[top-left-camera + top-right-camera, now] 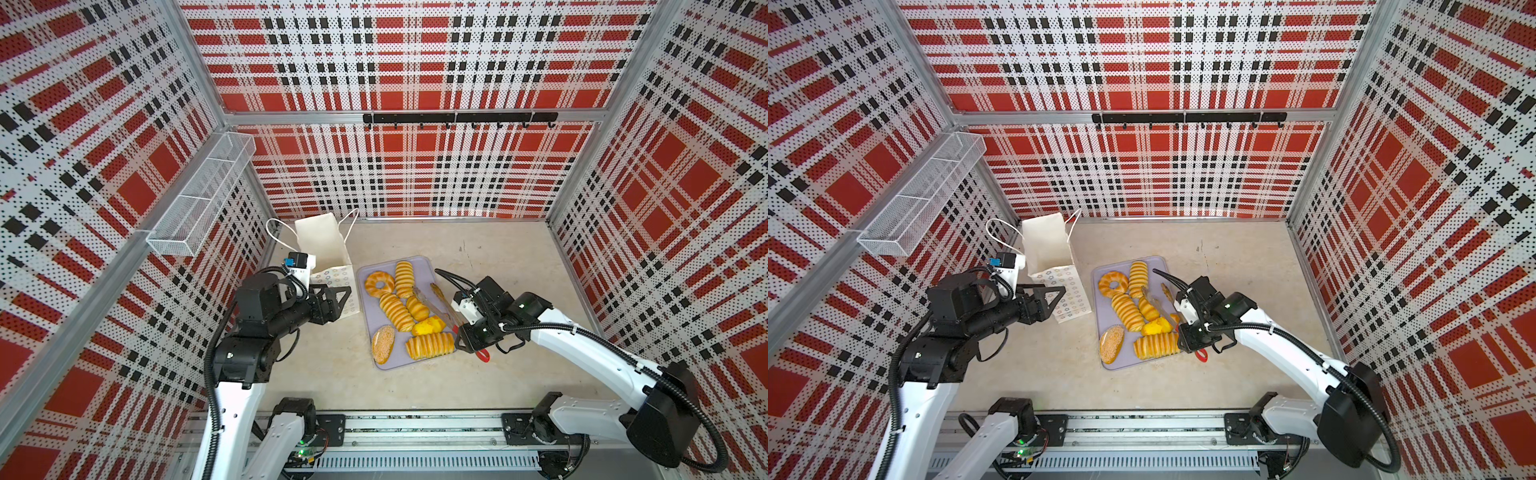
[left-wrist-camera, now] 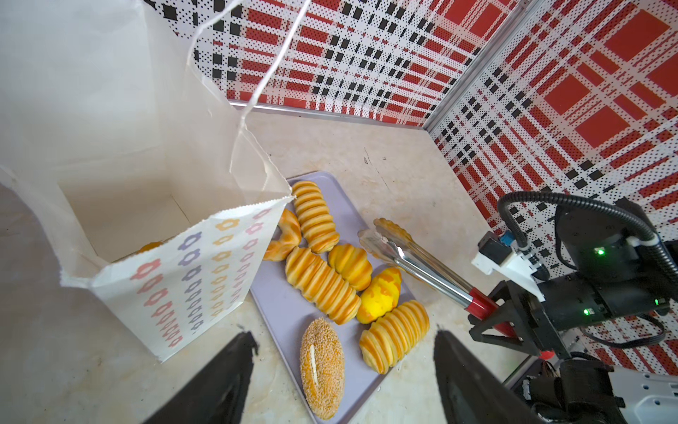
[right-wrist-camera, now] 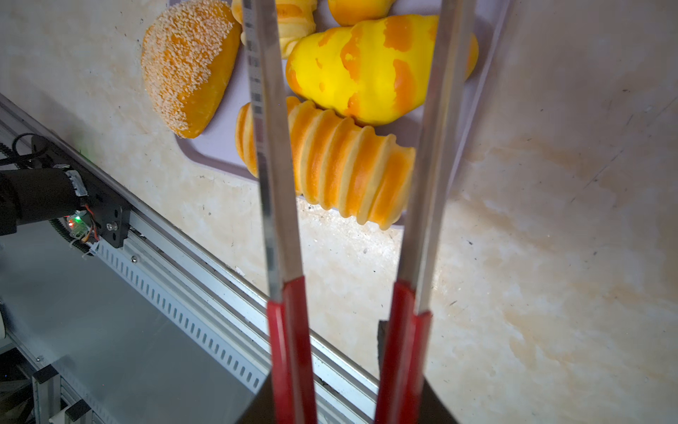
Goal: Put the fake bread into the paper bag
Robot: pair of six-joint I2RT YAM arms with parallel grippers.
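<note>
Eight pieces of fake bread (image 1: 397, 311) show. Seven lie on one lilac tray (image 1: 371, 316): one ring (image 1: 379, 284), three ridged long loaves (image 1: 430, 345), one scored bun (image 1: 417, 308), one yellow bun (image 1: 428, 325) and one seeded oval (image 1: 383, 344). The eighth piece (image 2: 148, 246) lies at the bottom of the one paper bag (image 1: 320, 241), which stands open just left of the tray.

The left gripper (image 1: 340, 300) is spread wide, holds nothing and hovers beside the bag's printed narrow side. The right gripper (image 1: 465, 338) pinches the red handles of one pair of tongs (image 2: 411, 257). Their metal arms stand apart near the tray's right edge.
</note>
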